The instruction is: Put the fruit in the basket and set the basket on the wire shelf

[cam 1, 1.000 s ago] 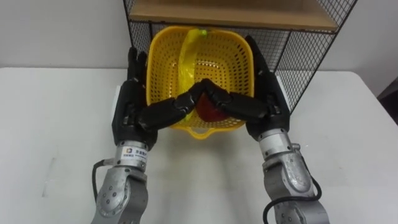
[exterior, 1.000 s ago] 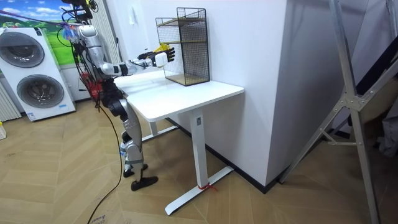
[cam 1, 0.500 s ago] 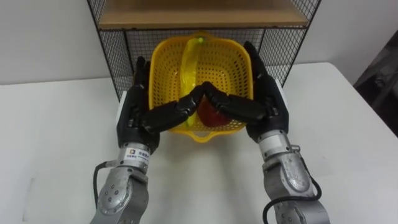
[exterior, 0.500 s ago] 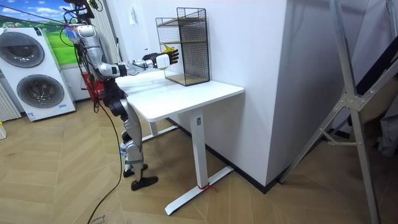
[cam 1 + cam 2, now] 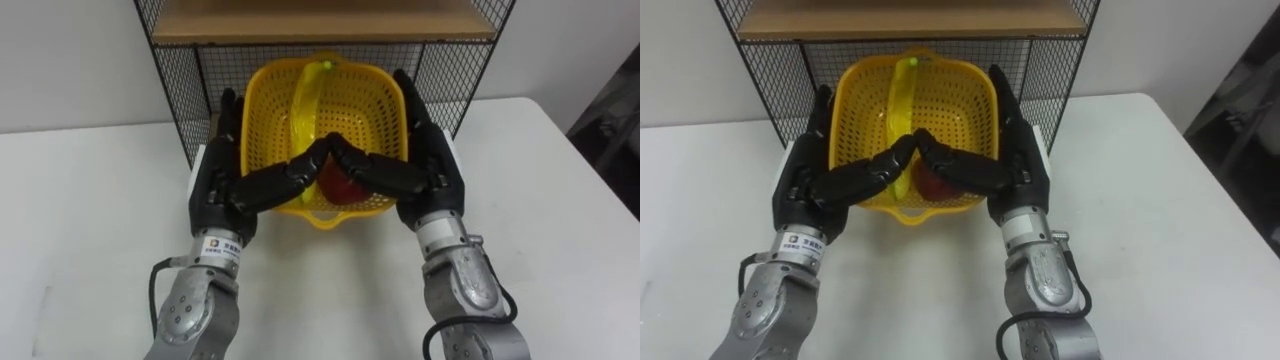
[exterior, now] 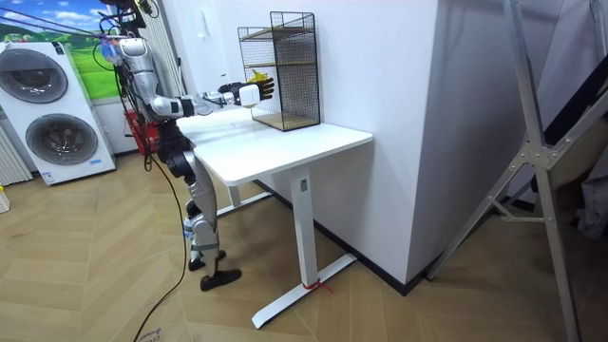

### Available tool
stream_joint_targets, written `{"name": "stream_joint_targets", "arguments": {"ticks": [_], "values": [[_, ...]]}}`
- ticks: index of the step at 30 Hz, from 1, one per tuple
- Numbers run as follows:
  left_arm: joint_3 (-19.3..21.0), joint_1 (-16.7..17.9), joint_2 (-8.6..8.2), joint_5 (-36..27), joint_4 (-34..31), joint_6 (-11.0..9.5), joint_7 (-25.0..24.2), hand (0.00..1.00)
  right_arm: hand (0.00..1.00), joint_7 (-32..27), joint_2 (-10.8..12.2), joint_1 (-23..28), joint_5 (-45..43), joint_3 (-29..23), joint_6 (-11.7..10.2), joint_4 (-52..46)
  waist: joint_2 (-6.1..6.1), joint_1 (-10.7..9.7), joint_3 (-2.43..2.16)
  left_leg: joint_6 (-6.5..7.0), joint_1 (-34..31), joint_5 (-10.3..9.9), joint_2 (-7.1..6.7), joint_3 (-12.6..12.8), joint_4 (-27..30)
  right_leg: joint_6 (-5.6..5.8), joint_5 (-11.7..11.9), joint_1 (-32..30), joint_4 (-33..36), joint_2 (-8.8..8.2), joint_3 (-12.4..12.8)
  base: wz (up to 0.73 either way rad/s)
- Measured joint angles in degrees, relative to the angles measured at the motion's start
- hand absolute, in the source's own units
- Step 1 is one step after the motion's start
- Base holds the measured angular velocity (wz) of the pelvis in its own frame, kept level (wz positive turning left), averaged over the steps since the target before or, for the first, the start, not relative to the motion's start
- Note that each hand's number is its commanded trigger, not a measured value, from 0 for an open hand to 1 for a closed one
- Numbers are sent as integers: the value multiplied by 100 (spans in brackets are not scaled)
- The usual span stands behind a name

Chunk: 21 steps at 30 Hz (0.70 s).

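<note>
Over the white table [image 5: 90,200], the robot stands at the table's edge and holds the load up to the black wire shelf [image 5: 175,90], beneath its wooden board [image 5: 320,20]. The yellow basket [image 5: 360,100] sits squarely before the shelf's lower bay, where a second ago we saw it off toward the shelf's left side. Over the last half second we see almost no movement. We judge the loading done and only the setting-down left. The left hand [image 5: 215,180] and right hand [image 5: 430,170] clamp the basket from either side, fingers flat up its walls and thumbs hooked over the near rim. The red fruit [image 5: 340,185] lies inside, behind the thumbs.
</note>
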Motion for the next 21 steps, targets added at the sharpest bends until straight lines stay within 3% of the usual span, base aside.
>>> {"name": "stream_joint_targets", "arguments": {"ticks": [7,10,13,21], "values": [[-8,-68,10,365,238,15,16,0,0,-2,4,-45,31,-9,62,324,-9,-4,-2,0,32,1,0,1,1,0,0,33,2,1,-4,0],[-2,-231,6,575,388,225,72,0,0,-108,11,-128,32,-80,230,628,-19,7,-1,1,33,0,-1,-1,4,-1,0,38,2,-4,-16,0],[0,-524,1,592,549,375,138,0,0,-260,4,-341,67,-180,451,693,-21,21,3,2,39,1,-2,-1,-4,-1,0,26,1,-5,-17,0],[191,-1825,-163,686,1370,838,538,0,0,-682,32,-1567,133,-389,876,1401,-27,54,14,-1,199,56,-9,19,-119,-3,2,147,-11,-14,-12,0]]}}
